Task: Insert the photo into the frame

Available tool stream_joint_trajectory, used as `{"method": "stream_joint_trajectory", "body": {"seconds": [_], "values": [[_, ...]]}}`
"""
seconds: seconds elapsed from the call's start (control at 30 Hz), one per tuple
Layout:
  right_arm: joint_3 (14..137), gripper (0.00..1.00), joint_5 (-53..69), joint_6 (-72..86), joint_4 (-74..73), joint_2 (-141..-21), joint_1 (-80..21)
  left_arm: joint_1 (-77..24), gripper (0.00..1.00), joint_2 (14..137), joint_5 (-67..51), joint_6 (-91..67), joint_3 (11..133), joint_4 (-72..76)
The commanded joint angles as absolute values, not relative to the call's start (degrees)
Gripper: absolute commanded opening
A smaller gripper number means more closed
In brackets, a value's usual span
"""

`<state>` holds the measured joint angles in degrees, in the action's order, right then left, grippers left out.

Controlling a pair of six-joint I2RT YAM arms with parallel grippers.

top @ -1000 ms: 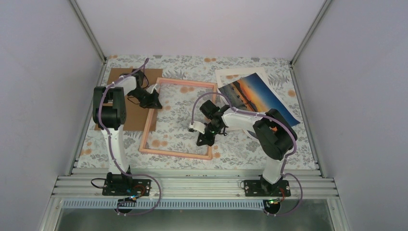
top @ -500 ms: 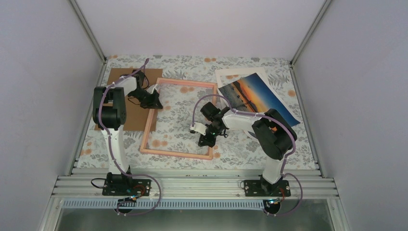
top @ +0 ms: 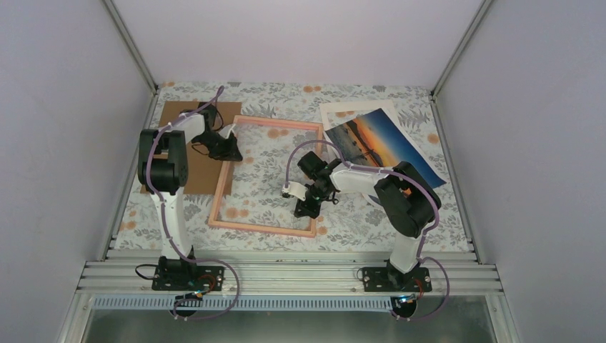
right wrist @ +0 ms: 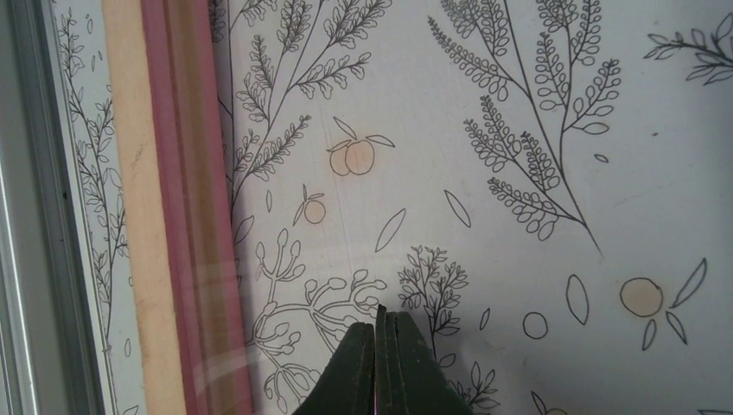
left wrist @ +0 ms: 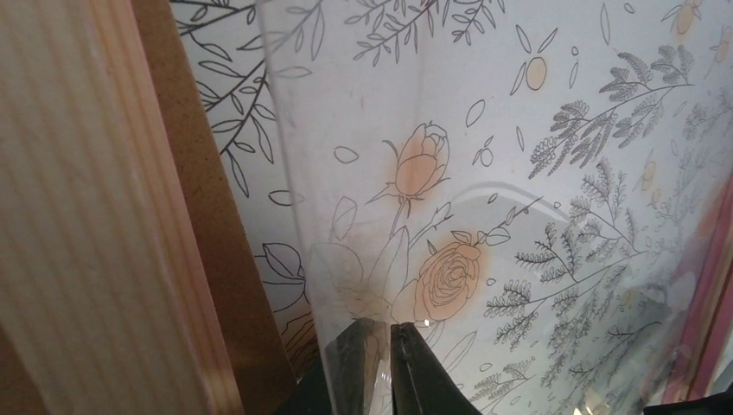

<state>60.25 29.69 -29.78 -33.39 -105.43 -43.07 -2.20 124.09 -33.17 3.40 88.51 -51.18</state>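
Just right of the frame (top: 261,229), the photo (top: 379,143) lies long axis diagonal, nearest the right fingers (right wrist: 359,372), pressed together and empty; left fingers (left wrist: 423,372) barely parted, grip unclear.

Frame (top: 261,228) flat at table (top: 350,223) centre. Cardboard sheet (top: 179,114) left of frame, far-left part of table; frame's left rail overlaps sheet's right edge. Photo (top: 382,143) right of frame, just beside its far-right corner, lying on mat board (top: 350,111). Left gripper (top: 230,146) at frame's far-left corner. Right gripper (top: 304,209) inside frame opening, near right rail.
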Motion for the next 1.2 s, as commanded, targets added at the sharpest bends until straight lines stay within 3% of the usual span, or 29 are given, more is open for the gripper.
{"method": "stream_joint_trajectory", "body": {"seconds": [0.0, 0.37, 0.7, 1.17], "values": [[59.07, 0.04, 28.4, -28.91, -33.37, -104.9, -43.37, -2.99, 0.11, 121.5, -30.55, 2.99, 87.64, -49.91], [58.76, 0.04, 28.3, -28.04, -33.12, -104.84, -43.16, -3.16, 0.24, 118.61, -27.85, 3.46, 87.6, -49.51], [58.27, 0.04, 28.2, -27.54, -32.97, -103.91, -42.9, -3.08, 0.03, 116.57, -32.8, 5.59, 85.67, -47.17], [58.36, 0.09, 33.05, -25.31, -33.48, -98.29, -35.63, -2.55, 0.02, 108.97, -37.9, 8.84, 77.0, -36.84]]}}
